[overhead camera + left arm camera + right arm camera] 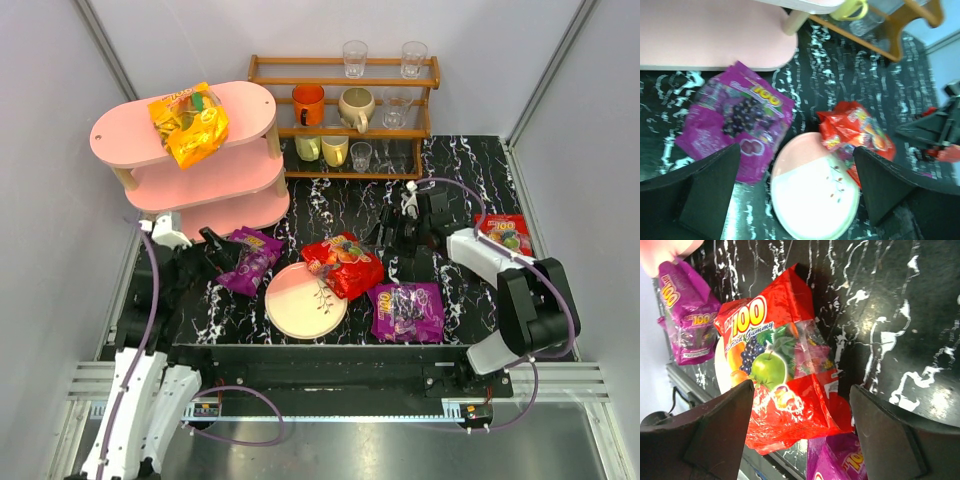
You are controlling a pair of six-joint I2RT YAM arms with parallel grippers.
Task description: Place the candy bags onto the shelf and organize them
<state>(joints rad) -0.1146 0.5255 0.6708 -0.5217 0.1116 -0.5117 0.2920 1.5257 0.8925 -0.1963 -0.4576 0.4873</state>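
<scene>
Red candy bag (345, 266) overlaps the round plate (298, 306).

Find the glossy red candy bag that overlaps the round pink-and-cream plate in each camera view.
Top external: the glossy red candy bag lies mid-table.
Left wrist: right of centre.
Right wrist: fills the middle.
Shared landmark: the round pink-and-cream plate under its edge.

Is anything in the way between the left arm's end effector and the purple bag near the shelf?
No, nothing visible. The left end effector is open, and the purple bag lies uncovered just ahead of it. The plate sits beside the bag, not on it.
</scene>
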